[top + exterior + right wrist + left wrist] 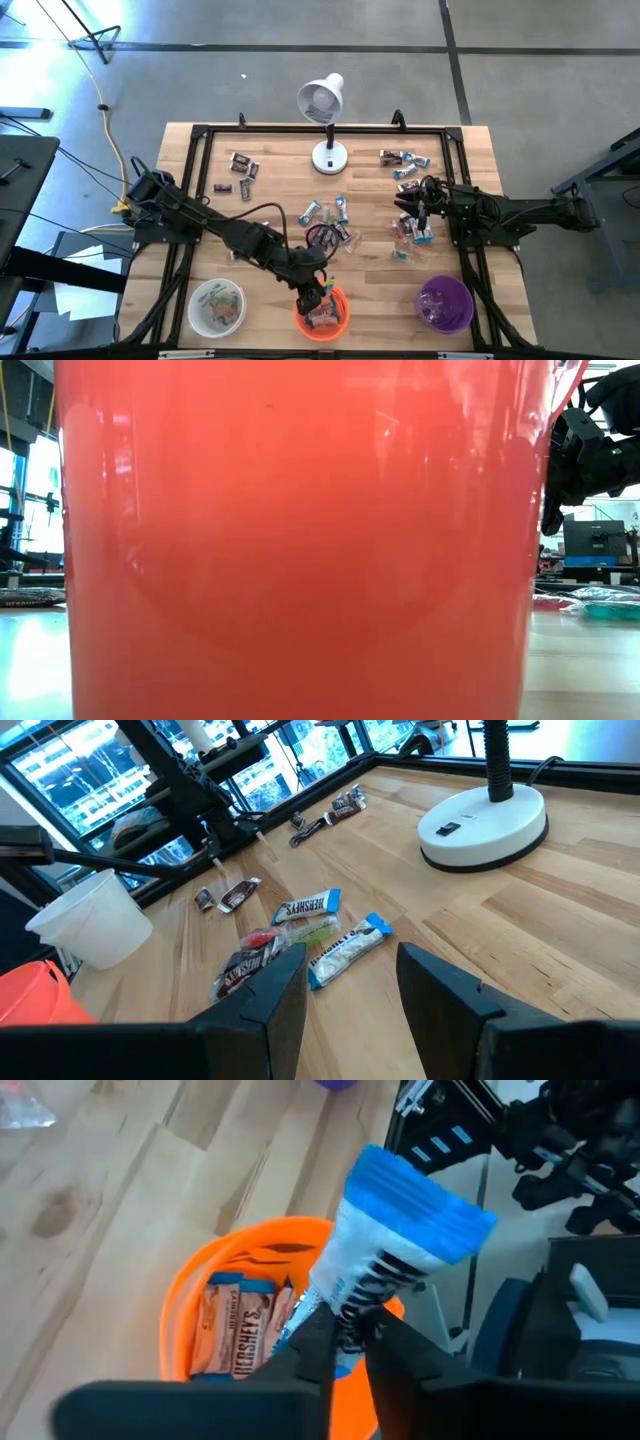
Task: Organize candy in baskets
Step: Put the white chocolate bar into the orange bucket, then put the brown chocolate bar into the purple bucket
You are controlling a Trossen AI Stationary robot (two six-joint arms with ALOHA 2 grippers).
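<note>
Left gripper (345,1335): closed on a blue-and-white wrapped candy (400,1240), above the bright orange round basket (322,312) at bottom centre of the high view.
Right gripper (345,975): fingers parted, empty, at right of centre.
Loose wrapped candies (330,212): scattered mid-table.
White basket (217,306): lower left.
Purple basket (445,303): lower right.

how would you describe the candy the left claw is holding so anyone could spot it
Find the orange basket at the table's near edge, between the white and purple ones. Right above it, the left claw pinches a candy: white wrapper, ribbed blue end, the only one off the table.
</note>
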